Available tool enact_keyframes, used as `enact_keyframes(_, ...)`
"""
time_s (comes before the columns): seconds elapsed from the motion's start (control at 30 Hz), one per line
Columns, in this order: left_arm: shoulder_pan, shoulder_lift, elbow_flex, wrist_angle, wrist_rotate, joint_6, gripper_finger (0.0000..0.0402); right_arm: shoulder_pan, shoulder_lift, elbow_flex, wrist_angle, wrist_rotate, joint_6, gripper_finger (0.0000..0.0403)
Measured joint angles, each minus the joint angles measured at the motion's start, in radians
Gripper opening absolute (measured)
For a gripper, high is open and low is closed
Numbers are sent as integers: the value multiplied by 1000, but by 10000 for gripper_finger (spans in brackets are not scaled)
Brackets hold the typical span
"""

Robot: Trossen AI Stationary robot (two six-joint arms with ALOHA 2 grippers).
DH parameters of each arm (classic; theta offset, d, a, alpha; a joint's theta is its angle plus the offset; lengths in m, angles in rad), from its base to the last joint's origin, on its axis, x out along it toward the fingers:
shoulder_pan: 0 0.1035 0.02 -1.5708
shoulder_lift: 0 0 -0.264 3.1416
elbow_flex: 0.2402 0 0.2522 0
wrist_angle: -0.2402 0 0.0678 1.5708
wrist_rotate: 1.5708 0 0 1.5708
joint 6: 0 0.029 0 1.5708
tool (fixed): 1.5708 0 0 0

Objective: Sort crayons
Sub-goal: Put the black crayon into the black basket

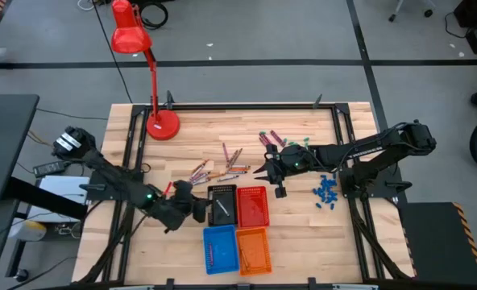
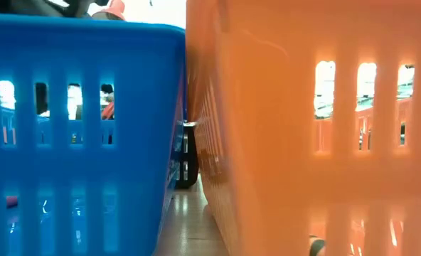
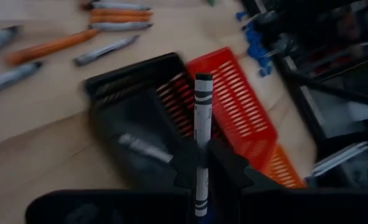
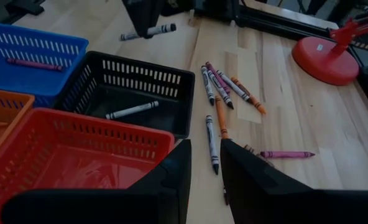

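Several loose crayons [image 1: 222, 167] in orange, grey and purple lie on the wooden table [image 1: 190, 145], beyond four small baskets. My left gripper [image 3: 201, 158] hovers at the left side of the black basket [image 1: 222, 205], shut on a grey crayon [image 3: 202, 118]. Another grey crayon [image 4: 132, 110] lies flat in the black basket. A purple crayon [image 4: 32, 63] lies in the blue basket [image 1: 219, 248]. My right gripper [image 4: 206, 165] stands open above the table, just beyond the red basket [image 1: 253, 206], with nothing between its fingers. My left gripper pinches the grey crayon between its two fingers, on the wrapper about a third of the way along [image 3: 201, 167]. The fingers lie across the crayon and come slanting down from the table's left. The crayon is lifted clear and lies about level [image 4: 151, 30].
An orange basket [image 1: 253, 250] sits beside the blue one at the near edge; both fill the low view. Blue chunky pieces [image 1: 326, 192] lie at the right and green pieces [image 1: 296, 142] beyond my right gripper. A red desk lamp [image 1: 161, 122] stands at the far left.
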Motion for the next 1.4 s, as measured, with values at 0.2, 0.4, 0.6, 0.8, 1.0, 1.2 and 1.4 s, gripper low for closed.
enact_keyframes(0.2,50,85,0,138,5,71,30,0,0,0,0,-1,1,91)
enact_keyframes(0.4,81,142,62,82,39,84,30,0,1,0,1,-1,1,91)
enact_keyframes(0.6,89,210,273,-270,40,95,30,0,1,0,1,-2,1,91)
enact_keyframes(0.8,99,317,405,-432,97,67,30,0,1,0,1,-6,2,91)
enact_keyframes(1.0,118,365,433,-449,141,73,30,1,1,0,10,-39,8,91)
enact_keyframes(1.2,116,365,433,-513,145,-38,57,1,1,0,9,-39,13,91)
enact_keyframes(1.4,116,364,433,-523,155,-68,90,1,1,0,9,-46,12,91)
